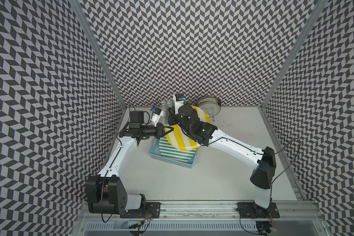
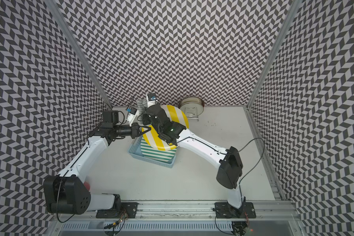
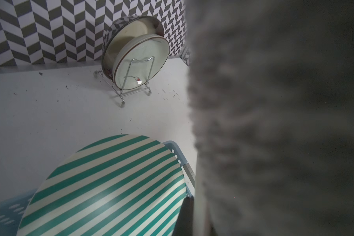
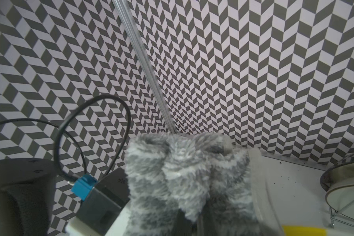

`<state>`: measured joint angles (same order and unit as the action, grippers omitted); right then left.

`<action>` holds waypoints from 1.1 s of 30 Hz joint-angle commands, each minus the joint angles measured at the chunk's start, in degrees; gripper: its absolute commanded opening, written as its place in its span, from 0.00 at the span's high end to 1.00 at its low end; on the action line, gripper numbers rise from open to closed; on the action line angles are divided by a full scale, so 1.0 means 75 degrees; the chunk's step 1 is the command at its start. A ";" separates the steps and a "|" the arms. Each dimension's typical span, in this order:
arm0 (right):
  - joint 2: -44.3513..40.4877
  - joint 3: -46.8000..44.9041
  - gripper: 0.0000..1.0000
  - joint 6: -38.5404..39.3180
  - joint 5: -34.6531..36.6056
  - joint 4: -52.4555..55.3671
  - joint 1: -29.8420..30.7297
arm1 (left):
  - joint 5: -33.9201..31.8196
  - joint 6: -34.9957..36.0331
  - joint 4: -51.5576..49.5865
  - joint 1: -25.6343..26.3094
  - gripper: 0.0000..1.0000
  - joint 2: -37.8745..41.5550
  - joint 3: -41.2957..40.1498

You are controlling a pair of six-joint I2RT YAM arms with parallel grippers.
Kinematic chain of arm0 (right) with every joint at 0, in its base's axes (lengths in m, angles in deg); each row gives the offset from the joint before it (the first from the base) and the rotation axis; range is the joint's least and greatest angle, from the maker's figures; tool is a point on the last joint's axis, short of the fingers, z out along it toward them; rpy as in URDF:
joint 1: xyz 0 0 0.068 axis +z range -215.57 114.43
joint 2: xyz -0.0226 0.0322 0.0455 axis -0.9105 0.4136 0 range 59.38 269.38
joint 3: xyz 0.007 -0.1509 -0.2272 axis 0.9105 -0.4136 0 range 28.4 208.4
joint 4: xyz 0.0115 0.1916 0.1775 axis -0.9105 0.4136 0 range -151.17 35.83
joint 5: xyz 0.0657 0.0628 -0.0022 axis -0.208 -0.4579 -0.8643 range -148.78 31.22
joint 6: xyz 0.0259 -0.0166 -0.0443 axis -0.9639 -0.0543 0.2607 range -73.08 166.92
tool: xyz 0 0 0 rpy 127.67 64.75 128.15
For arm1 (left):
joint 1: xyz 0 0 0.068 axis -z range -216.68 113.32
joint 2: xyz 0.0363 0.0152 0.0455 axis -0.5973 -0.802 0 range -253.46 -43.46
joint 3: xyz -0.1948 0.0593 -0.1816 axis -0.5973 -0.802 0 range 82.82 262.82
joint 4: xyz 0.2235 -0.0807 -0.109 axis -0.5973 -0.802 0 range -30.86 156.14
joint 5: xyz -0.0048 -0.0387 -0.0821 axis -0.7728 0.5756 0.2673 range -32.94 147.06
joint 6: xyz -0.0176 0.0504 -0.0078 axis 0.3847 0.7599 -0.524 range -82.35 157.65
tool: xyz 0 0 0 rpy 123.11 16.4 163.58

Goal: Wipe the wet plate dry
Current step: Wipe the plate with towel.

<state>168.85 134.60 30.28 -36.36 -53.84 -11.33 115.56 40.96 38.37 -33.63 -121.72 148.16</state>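
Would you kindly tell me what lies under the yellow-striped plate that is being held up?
A green-striped plate lying in a blue basket. The yellow-striped plate covers their far parts.

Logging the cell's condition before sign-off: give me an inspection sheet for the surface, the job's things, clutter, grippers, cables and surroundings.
Surface: white tabletop, dark specks towards the back.
Job's things: yellow-and-white striped round plate, lifted and tilted; grey fluffy cloth against its rim.
Clutter: green-and-white striped plate in light blue plastic basket; two dishes upright in chrome wire rack.
Grippers: left gripper shut on the yellow plate's edge; right gripper shut on the cloth.
Cables: black cable loops at the left wrist camera.
Surroundings: grey-and-white chevron walls; aluminium rail in front.
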 commanded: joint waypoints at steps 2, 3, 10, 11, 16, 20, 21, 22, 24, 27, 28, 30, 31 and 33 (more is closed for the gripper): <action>-0.0671 -0.1082 1.00 -0.0681 0.0429 -0.0140 -0.0553 | 0.0498 0.0058 0.0474 0.0015 1.00 0.0433 0.0230; -0.0833 -0.1355 1.00 -0.0818 0.0398 -0.0180 -0.0713 | 0.0504 0.0050 0.0482 0.0015 1.00 0.0439 0.0223; -0.2074 -0.3310 1.00 -0.1321 0.0110 -0.0609 -0.1609 | 0.0505 -0.0169 0.0732 0.0015 1.00 0.0464 0.0152; -0.2206 -0.3508 1.00 -0.1336 0.0122 -0.0640 -0.1661 | 0.0507 -0.0191 0.0771 0.0015 1.00 0.0462 0.0138; -0.2504 -0.4097 1.00 -0.1351 0.0033 -0.0856 -0.1700 | 0.0502 -0.0402 0.1023 0.0033 1.00 0.0438 0.0058; -0.2274 -0.3979 1.00 -0.1180 -0.0828 -0.0951 -0.1616 | 0.0512 -0.0441 0.1077 0.0061 1.00 0.0405 0.0037; -0.2202 -0.3891 1.00 -0.1156 -0.0902 -0.0930 -0.1577 | 0.0515 -0.0442 0.1078 0.0062 1.00 0.0406 0.0034; -0.2110 -0.3738 1.00 -0.1115 -0.1007 -0.0887 -0.1511 | 0.0508 -0.0442 0.1078 0.0072 1.00 0.0405 0.0026; -0.1867 -0.3396 1.00 -0.0997 -0.1183 -0.0818 -0.1287 | 0.0506 -0.0442 0.1077 0.0084 1.00 0.0403 -0.0006; -0.1500 -0.2931 1.00 -0.0772 -0.1280 -0.0804 -0.0818 | 0.0492 -0.0489 0.1147 0.0097 1.00 0.0427 -0.0087; -0.1340 -0.2780 1.00 -0.0705 -0.1297 -0.0805 -0.0676 | 0.0486 -0.0510 0.1183 0.0091 1.00 0.0433 -0.0096; -0.0988 -0.2399 1.00 -0.0607 -0.1427 -0.0766 -0.0333 | 0.0495 -0.0560 0.1259 0.0097 1.00 0.0450 -0.0142; -0.0863 -0.2267 1.00 -0.0605 -0.1503 -0.0730 -0.0229 | 0.0489 -0.0578 0.1273 0.0097 1.00 0.0466 -0.0145; -0.0686 -0.2088 1.00 -0.0604 -0.1692 -0.0665 -0.0110 | 0.0486 -0.0588 0.1277 0.0097 1.00 0.0463 -0.0136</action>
<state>161.18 117.09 24.49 -45.37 -59.74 -13.32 113.46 36.41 42.74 -33.65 -121.17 146.63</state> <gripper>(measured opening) 0.055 0.066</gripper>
